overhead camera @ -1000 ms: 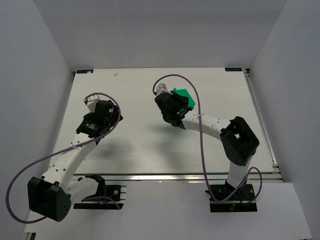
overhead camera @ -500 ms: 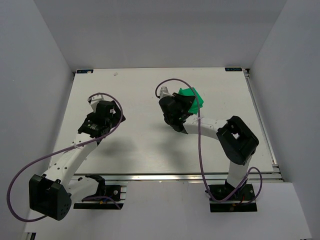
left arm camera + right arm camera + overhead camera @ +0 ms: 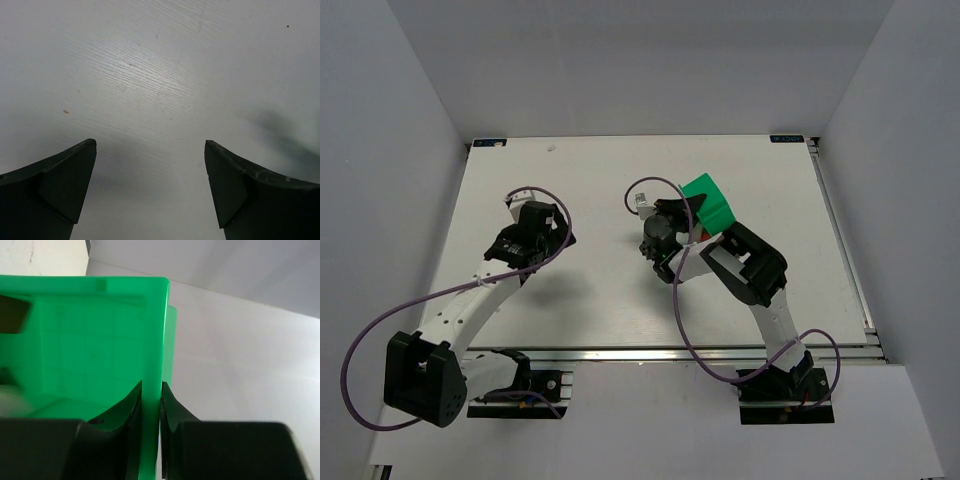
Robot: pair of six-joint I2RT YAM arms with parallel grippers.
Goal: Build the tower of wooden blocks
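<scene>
right gripper (image 3: 150, 396) pinching bin (image 3: 95, 340) wall, holding it tilted far-centre | left gripper (image 3: 150, 170) hanging wide over table (image 3: 160, 70) | blocks partly showing, likely inside bin | judging them light, stiff, tiny: pinching flat sides

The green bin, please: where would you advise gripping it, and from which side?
Grip the green bin by its thin wall, coming over the rim, one finger inside and one outside. The wall is flat and narrow, and the right claw is shut on it this way.
</scene>
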